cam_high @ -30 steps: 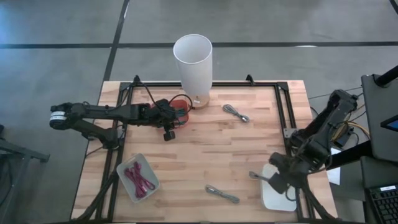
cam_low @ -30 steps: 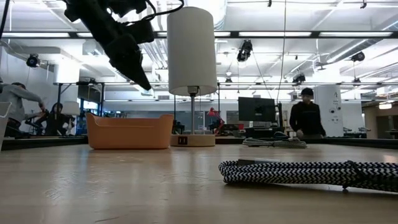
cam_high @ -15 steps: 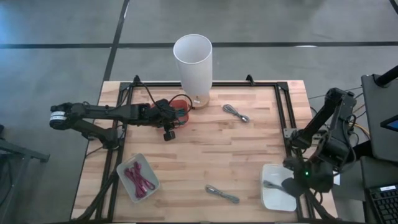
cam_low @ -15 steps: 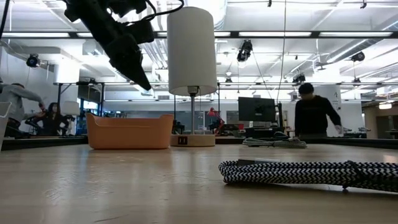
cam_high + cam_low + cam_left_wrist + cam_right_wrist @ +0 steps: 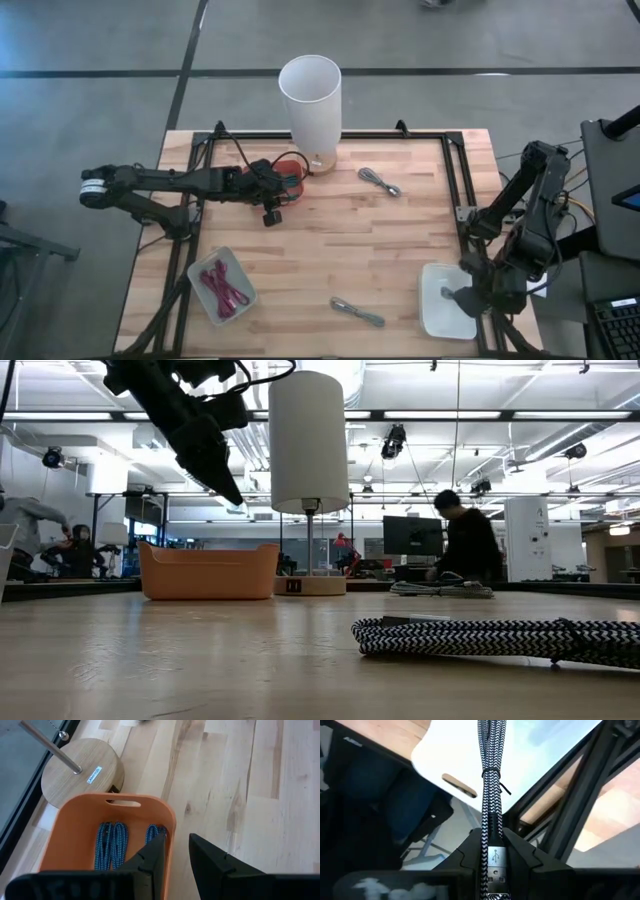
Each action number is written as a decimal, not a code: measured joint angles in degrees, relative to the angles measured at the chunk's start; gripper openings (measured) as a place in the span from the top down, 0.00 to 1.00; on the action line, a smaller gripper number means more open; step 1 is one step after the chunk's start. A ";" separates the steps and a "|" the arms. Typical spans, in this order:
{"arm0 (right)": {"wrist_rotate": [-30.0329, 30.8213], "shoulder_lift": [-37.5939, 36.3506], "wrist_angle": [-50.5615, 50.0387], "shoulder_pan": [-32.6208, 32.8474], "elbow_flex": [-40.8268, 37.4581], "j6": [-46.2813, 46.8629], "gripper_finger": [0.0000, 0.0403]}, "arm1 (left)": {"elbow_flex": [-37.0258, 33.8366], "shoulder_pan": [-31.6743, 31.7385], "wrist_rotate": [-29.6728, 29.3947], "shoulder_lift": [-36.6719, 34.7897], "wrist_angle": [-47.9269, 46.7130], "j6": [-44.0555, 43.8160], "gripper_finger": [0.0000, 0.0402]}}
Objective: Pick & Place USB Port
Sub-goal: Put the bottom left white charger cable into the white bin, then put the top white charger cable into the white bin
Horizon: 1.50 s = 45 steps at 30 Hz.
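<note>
Right gripper: the right gripper (image 5: 489,855) is at the near right corner of the tabletop (image 5: 330,250), above the white tray (image 5: 432,318). Its fingers are closed tight on a bundled USB cable (image 5: 489,785) with a black and white braid, and the USB plug lies between the fingers.
White tray: it lies at the near right edge of the tabletop; the held cable hangs over it, and I cannot tell if the cable touches it.
Near cable: a second braided cable (image 5: 357,311) lies flat on the tabletop near the front edge, left of the white tray and apart from it. In the low view it is the closest thing (image 5: 500,637).
Grey tray: a grey tray (image 5: 221,285) at the near left holds pink cables (image 5: 222,289).
Left gripper: the left gripper (image 5: 176,851) hovers over the far left part of the tabletop, at the near rim of the orange bin (image 5: 107,837). Its fingers are a little apart and hold nothing.
Orange bin: it stands just beside the lamp base and holds blue cables (image 5: 112,845).
Far cable: a third braided cable (image 5: 380,181) lies to the right of the lamp.
Lamp: a lamp (image 5: 312,105) with a white shade stands at the far edge on a round wooden base (image 5: 82,772).
Room: a person (image 5: 462,546) in dark clothes bends at a desk behind the tabletop.
</note>
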 joint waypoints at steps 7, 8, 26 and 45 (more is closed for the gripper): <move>-0.41 0.00 1.81 -0.01 -2.93 -0.37 0.87 | 0.00 0.00 0.00 0.00 -0.02 -0.26 0.76; -1.01 0.00 2.55 -0.01 -3.48 -0.41 0.87 | 0.00 0.00 0.00 0.00 -0.02 -0.33 0.76; -3.36 0.00 5.55 -0.01 -7.40 -1.88 0.73 | 0.00 0.00 0.00 0.00 -0.02 -0.37 0.76; 14.79 -1.03 -11.83 -4.04 -5.24 -24.75 0.64 | 0.00 0.00 0.02 0.00 0.00 -0.36 0.76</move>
